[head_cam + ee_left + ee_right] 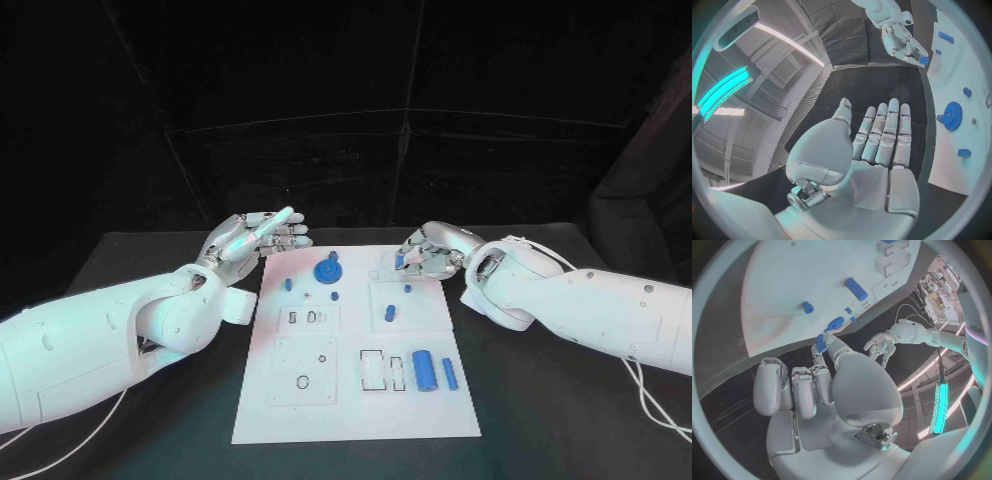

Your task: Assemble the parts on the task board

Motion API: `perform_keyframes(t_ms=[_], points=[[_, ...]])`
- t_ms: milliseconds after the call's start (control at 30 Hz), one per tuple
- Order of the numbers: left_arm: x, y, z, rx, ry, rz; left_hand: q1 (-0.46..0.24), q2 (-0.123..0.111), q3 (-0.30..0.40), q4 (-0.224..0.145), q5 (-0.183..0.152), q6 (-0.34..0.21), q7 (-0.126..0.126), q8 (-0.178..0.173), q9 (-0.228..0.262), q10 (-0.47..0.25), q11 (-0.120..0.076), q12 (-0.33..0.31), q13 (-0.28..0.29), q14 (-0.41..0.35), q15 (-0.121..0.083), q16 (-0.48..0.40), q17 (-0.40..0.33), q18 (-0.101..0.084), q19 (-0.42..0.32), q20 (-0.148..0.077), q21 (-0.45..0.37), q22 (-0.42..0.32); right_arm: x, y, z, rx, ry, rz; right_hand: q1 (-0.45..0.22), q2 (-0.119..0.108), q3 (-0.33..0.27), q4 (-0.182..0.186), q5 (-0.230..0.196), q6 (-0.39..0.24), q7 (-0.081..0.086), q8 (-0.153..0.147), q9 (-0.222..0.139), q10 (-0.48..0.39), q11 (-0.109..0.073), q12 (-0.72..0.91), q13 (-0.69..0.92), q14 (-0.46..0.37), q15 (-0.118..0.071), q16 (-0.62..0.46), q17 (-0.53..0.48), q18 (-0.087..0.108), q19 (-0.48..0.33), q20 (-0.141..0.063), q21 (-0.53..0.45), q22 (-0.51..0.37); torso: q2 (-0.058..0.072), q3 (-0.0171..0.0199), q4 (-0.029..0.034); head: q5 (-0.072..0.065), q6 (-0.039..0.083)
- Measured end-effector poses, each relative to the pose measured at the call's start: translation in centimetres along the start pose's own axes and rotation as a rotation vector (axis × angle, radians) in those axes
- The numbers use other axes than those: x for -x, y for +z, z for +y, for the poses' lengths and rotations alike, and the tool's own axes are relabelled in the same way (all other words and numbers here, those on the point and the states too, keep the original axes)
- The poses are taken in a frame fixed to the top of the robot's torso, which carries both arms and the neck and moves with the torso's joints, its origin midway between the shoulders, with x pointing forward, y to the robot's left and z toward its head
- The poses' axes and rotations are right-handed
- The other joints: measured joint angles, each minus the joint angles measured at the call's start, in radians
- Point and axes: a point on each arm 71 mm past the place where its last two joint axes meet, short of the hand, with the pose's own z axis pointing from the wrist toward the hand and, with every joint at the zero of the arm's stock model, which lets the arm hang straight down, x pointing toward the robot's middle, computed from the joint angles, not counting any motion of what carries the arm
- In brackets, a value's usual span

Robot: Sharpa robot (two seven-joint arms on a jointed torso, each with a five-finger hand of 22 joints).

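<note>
So my right hand (427,255) is up over the far right corner of the task board (361,420), and I've got a small blue part (821,343) pinched between thumb and a fingertip, with the other fingers curled in next to it. From the left wrist camera you can see the same little blue piece sitting at the tips of that hand.

My left hand (260,238) is off the board's far left corner, holding nothing, palm flat and fingers straight out side by side, thumb apart from them.

On the board itself: a blue gear (329,270) stands near the far edge, with a small blue peg (289,284) just to its left and another small blue bit (333,295) just on the near side of it. A short blue pin (388,314) lies in the middle right area. Nearer to me, a fat blue cylinder (424,371) lies beside a thinner blue rod (449,373), close to each other but apart, both pointing lengthwise along the board. Left of those there are a few open rectangular slots (372,369) in the white plate.
</note>
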Motion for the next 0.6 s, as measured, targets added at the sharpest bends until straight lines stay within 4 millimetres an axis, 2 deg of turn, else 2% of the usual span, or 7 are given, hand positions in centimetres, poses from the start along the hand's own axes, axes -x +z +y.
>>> perform_keyframes(t_ms=[67,267,400,600], points=[[0.1,0.0,0.0,0.0,0.001,-0.002,0.0,0.0,0.0,0.0,0.0,0.0,0.0,0.0,0.0,0.0,0.0,0.0,0.0,0.0,0.0,0.0,0.0,0.0,0.0,0.0,0.0,0.0,-0.3,0.2,1.0,0.011,0.007,0.006,0.0,0.0,0.004,0.004,0.0,-0.003,0.001,0.0,0.0,0.0,0.0,0.0,0.0,0.0,0.0,0.0,0.0,0.0,0.0,0.0,0.0,0.0,-0.001,-0.0008,0.0012,0.002,-0.002],[0.6,0.0,-0.1,-0.002,0.007,-0.012,0.0,0.0,0.0,0.0,0.0,0.0,0.0,0.0,0.0,0.0,0.0,0.0,0.0,0.0,0.0,0.0,0.0,0.0,0.0,0.0,0.0,0.0,-1.9,1.4,5.0,0.062,0.017,0.033,-0.006,-0.006,0.005,0.003,0.0,-0.003,0.001,0.0,0.0,0.0,0.0,0.0,0.0,0.0,0.0,0.0,0.0,0.0,0.0,0.0,0.0,0.0,-0.007,-0.0042,0.0048,0.027,-0.017],[0.7,0.0,-0.2,-0.003,0.01,-0.016,0.004,0.004,0.0,0.0,0.0,0.0,0.0,0.0,0.0,0.0,0.0,-0.004,0.0,0.0,0.0,0.0,0.0,0.0,0.0,0.0,0.0,-0.001,-2.8,2.1,7.0,0.089,0.009,0.047,-0.006,-0.006,0.007,0.001,0.0,-0.003,0.001,-0.005,0.0,0.0,0.0,0.0,0.0,0.0,0.0,0.0,0.0,0.0,0.0,0.0,0.0,0.0,-0.008,-0.0054,0.0083,0.042,-0.023],[1.0,0.0,-0.3,-0.006,0.015,-0.022,0.004,0.004,0.0,0.0,0.0,0.0,0.0,0.0,0.0,0.0,0.0,-0.004,0.0,0.0,0.0,0.0,0.0,0.0,0.0,0.0,0.0,-0.001,-4.2,2.9,9.4,0.122,-0.019,0.067,-0.006,-0.006,0.007,0.001,0.006,-0.005,0.002,-0.006,0.0,0.0,0.0,0.0,0.0,0.0,0.0,0.0,0.0,0.0,0.0,0.0,0.0,0.0,-0.01,-0.007,0.0109,0.056,-0.028]])
